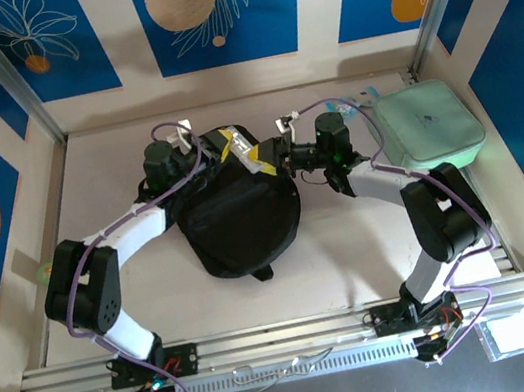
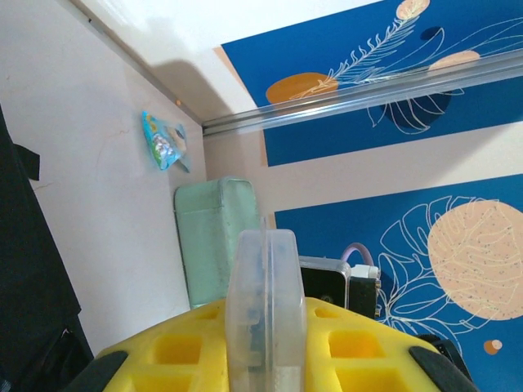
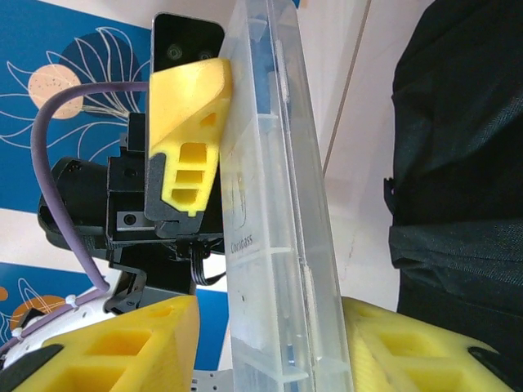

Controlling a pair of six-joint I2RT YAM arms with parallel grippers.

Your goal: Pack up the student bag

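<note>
Student bag (image 1: 242,225), left hand (image 2: 263,351) pinching clear case (image 3: 278,204), right hand (image 3: 274,343) straddling

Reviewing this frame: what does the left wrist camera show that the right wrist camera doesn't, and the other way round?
Left wrist: the mint-green zip case lying on the table, and a small blue packet beyond it near the wall. Right wrist: the left gripper seen from outside, one yellow finger flat against the clear plastic case, with its purple cable looping behind. Both: that clear case seen edge-on, and the black student bag beside it.
</note>
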